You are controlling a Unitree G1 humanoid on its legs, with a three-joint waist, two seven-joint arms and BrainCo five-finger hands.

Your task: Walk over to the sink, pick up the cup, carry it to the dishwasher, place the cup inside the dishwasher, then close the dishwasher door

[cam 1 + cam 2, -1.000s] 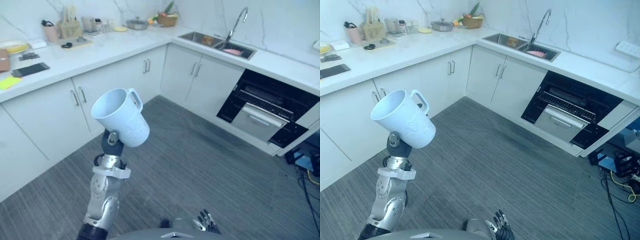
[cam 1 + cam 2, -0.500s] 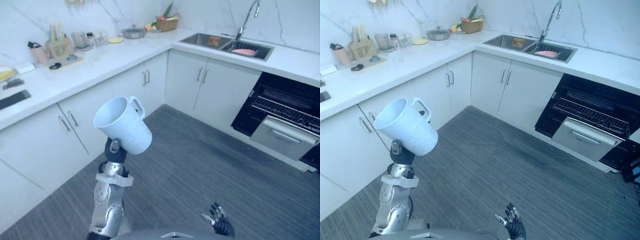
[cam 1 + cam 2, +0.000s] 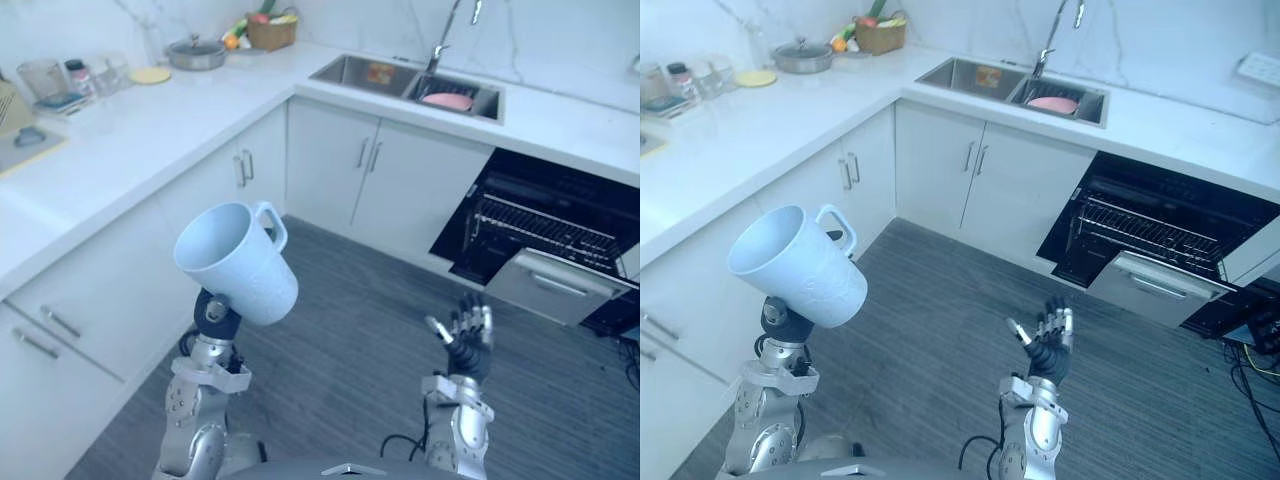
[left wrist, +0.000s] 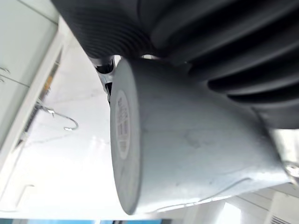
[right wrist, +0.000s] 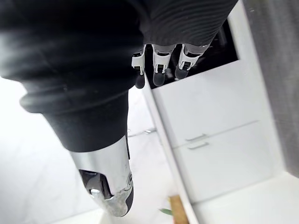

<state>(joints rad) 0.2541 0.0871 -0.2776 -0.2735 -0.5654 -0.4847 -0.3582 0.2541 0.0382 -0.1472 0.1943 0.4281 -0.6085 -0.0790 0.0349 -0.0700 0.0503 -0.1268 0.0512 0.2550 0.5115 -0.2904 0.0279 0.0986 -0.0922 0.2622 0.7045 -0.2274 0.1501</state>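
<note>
A white handled cup (image 3: 238, 262) is held up at the lower left, tilted with its mouth toward the upper left. My left hand (image 3: 212, 312) sits beneath it, shut on the cup; in the left wrist view the cup (image 4: 187, 158) shows base-first under the dark cover. At the lower right my right hand (image 3: 466, 342) is raised, open and holding nothing, its fingers (image 5: 159, 70) straight. The dishwasher (image 3: 545, 215) stands open under the right counter, its wire rack showing and its silver front (image 3: 555, 287) pulled out low. The sink (image 3: 400, 78) is set into the counter behind it.
White cabinets (image 3: 345, 170) run under an L-shaped counter (image 3: 120, 130) along the left and the back. A pot (image 3: 195, 55), a fruit basket (image 3: 272, 30) and jars stand on the counter. A pink item (image 3: 448, 100) lies in the sink. Grey striped floor (image 3: 360, 330) lies ahead.
The whole view has shifted, so the counter and dishwasher look closer. My right hand has risen from low at the bottom edge to chest height. The cup stays in my left hand.
</note>
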